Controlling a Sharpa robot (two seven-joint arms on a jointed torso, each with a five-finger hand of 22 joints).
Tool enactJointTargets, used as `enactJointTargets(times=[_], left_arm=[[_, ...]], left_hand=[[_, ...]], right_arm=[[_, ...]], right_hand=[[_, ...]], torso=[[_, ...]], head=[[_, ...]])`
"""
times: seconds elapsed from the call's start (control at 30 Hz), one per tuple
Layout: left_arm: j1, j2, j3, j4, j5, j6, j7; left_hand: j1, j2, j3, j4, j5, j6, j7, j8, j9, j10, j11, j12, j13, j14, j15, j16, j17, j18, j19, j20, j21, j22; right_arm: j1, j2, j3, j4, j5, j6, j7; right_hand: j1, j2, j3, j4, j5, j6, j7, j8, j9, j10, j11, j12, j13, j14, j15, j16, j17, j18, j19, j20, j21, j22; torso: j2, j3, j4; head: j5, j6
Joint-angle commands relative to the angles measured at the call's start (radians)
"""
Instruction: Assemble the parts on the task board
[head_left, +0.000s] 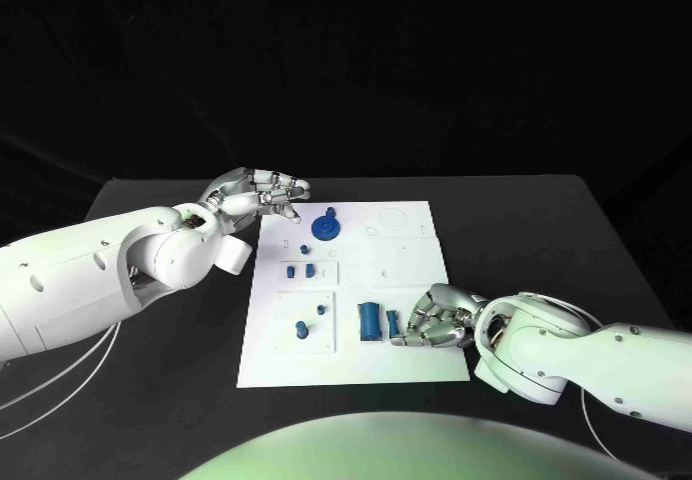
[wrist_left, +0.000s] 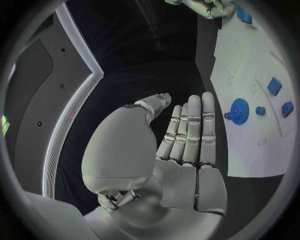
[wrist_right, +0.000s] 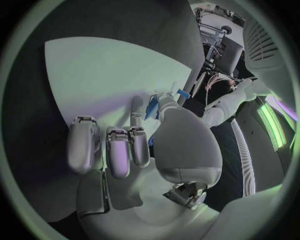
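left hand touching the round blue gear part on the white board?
Apart. In the left wrist view, the left hand is open over the black table, with dark tabletop between its fingertips and the white task board holding the round blue gear part.

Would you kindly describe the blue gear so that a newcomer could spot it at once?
Find the white task board in the middle of the black table. At its far end, next to the left hand, lies the blue gear. It is the one round, disc-shaped blue part; the others are small blocks or pegs nearer the robot.
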Motion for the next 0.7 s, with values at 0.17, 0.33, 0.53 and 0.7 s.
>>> enactJointTargets(times=[0.17,0.33,0.53,0.7], left_arm=[[0.000,0.001,0.001,0.002,-0.004,0.016,0.002],[0.000,0.001,0.000,0.002,-0.004,0.016,0.001],[0.000,0.002,0.000,0.001,-0.004,0.016,0.001],[0.000,0.002,0.000,0.000,-0.004,0.017,0.001]], left_hand=[[0.014,0.010,0.007,-0.002,0.005,-0.005,0.001,-0.005,-0.001,-0.010,0.001,0.004,-0.002,-0.003,0.004,-0.004,-0.002,0.013,0.008,-0.003,-0.003,0.000],[0.015,0.011,0.007,-0.003,0.005,-0.005,0.001,-0.005,-0.001,-0.010,0.001,0.004,-0.002,-0.003,0.003,-0.004,-0.002,0.013,0.008,-0.003,-0.003,0.001],[0.016,0.012,0.008,-0.004,0.005,-0.005,0.001,-0.005,-0.001,-0.010,0.001,0.004,-0.002,-0.003,0.003,-0.004,-0.002,0.013,0.008,-0.003,-0.002,0.001],[0.016,0.012,0.008,-0.004,0.005,-0.005,0.001,-0.005,-0.001,-0.010,0.001,0.004,-0.002,-0.003,0.003,-0.004,-0.002,0.013,0.008,-0.003,-0.002,0.001]], right_arm=[[0.002,0.001,0.000,-0.011,0.000,0.040,0.000],[0.002,-0.002,0.000,-0.009,0.000,0.049,0.002],[0.002,-0.002,0.000,-0.006,0.000,0.054,0.005],[0.002,-0.005,0.000,0.000,-0.001,0.052,0.009]], right_hand=[[0.063,0.000,-0.020,-0.002,-0.011,0.002,0.002,-0.007,-0.006,0.085,-0.002,0.003,0.235,0.093,-0.003,0.001,0.212,-0.010,0.028,-0.001,-0.001,0.195],[0.084,-0.003,-0.024,-0.002,-0.012,0.002,0.002,-0.008,-0.007,0.085,-0.002,0.003,0.235,0.092,-0.003,0.000,0.210,-0.009,0.027,-0.001,-0.004,0.195],[0.092,-0.004,-0.026,-0.003,-0.011,0.002,0.002,-0.009,-0.008,0.085,-0.002,0.004,0.235,0.092,-0.003,0.001,0.210,-0.009,0.027,-0.001,-0.004,0.195],[0.093,-0.005,-0.027,-0.002,-0.011,0.002,0.003,-0.009,-0.008,0.085,-0.002,0.003,0.235,0.092,-0.003,0.000,0.210,-0.009,0.027,-0.001,-0.004,0.195]], torso=[[0.000,-0.0008,-0.0015],[-0.001,-0.0001,-0.0005],[-0.001,0.0002,-0.0014],[-0.001,0.0003,-0.0010]], head=[[0.001,0.000],[0.001,0.000],[0.001,0.000],[0.000,0.000]])
